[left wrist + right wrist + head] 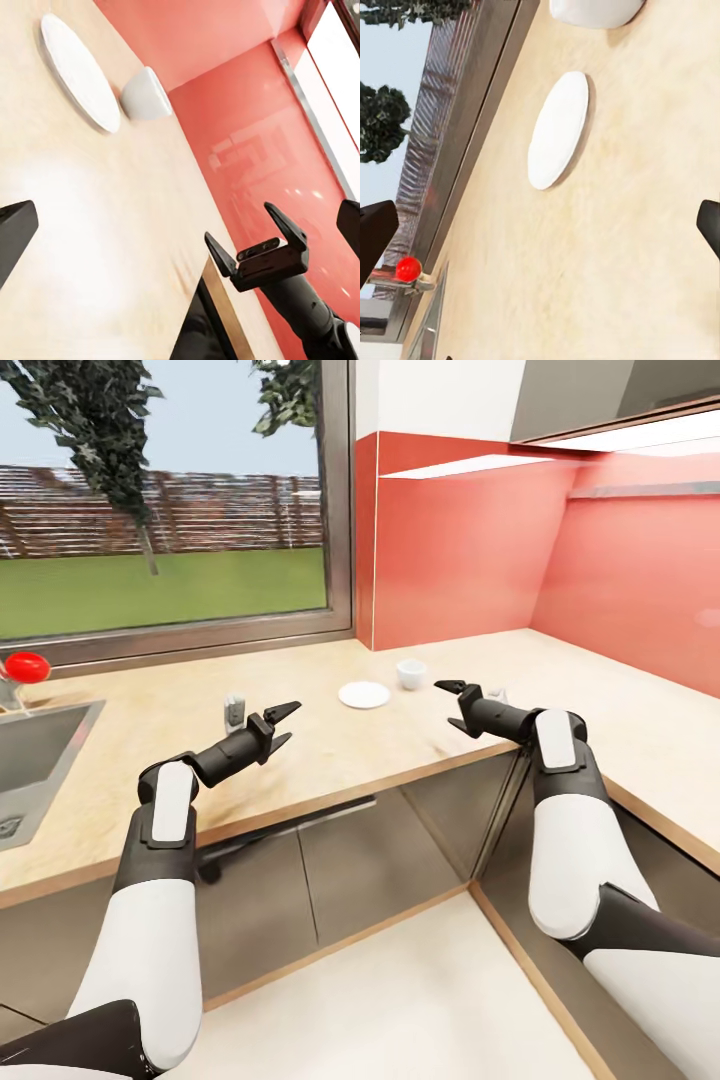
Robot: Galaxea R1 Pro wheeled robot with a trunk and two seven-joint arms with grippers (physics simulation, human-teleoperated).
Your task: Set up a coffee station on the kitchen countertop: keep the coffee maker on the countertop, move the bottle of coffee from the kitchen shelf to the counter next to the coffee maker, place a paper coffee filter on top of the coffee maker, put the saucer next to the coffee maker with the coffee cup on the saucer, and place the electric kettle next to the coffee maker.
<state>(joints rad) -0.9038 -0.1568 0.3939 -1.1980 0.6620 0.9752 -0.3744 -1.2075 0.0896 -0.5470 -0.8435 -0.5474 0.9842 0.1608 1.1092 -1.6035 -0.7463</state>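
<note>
A long, matt, light wood-grain kitchen countertop (330, 730) carries a smooth white round saucer (364, 695) and a plain white cup (411, 673), backed by glossy coral-red wall panels (460, 550) and a brushed-metal sink (30, 760).

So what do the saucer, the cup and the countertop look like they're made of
The saucer and the coffee cup look like glazed white ceramic: plain, smooth and opaque, with soft shading, though a render could equally mean plastic. The kitchen countertop looks like light wood or wood-look laminate: pale tan with fine grain streaks and a matte finish, with a darker strip along its front edge.
</note>
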